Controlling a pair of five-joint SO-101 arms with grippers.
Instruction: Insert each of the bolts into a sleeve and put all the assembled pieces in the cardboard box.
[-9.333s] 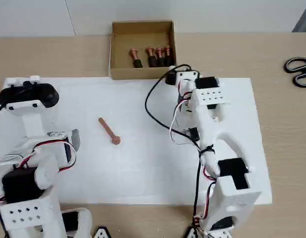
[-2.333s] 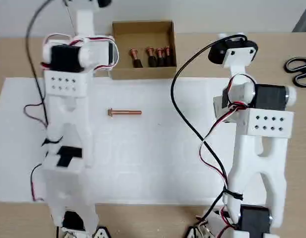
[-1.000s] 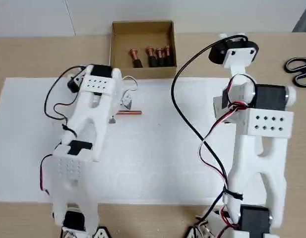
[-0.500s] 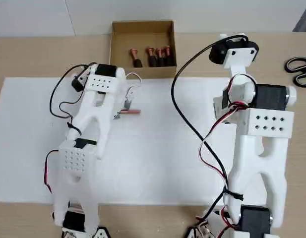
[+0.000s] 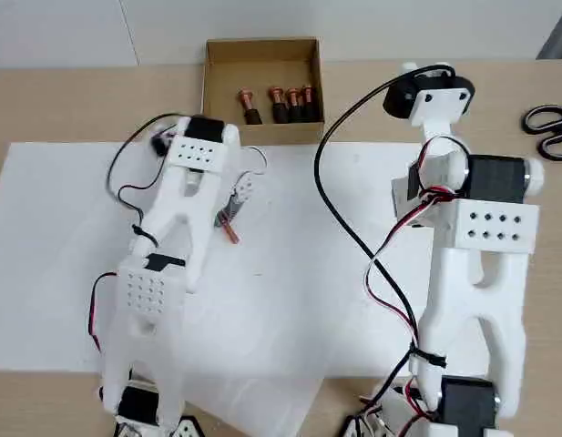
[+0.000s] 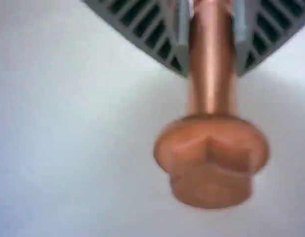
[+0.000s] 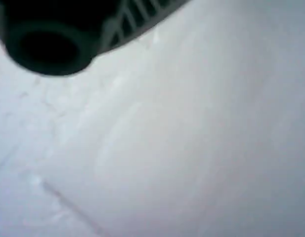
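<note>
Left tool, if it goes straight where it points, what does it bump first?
Probably the white sheet below the left tool; its gripped bolt would touch first. Gap unclear.

On my feed, a smooth copper-toned metal bolt (image 6: 211, 163) with a soft sheen, my left pincer (image 6: 210, 24) in ribbed grey plastic, a matt black sleeve (image 7: 46, 47) — plastic by the look, matt white paper sheet (image 5: 290, 300), rough brown cardboard box (image 5: 260, 136), pale wood-grain worktop (image 5: 80, 100) — smooth, low gloss

White plastic left arm (image 5: 171, 246) and right arm (image 5: 467, 291): black motors (image 5: 499, 175), dotted panels (image 5: 488, 226), black-red-white cables (image 5: 349, 228); left gripper (image 6: 211, 34) ribbed grey.
</note>
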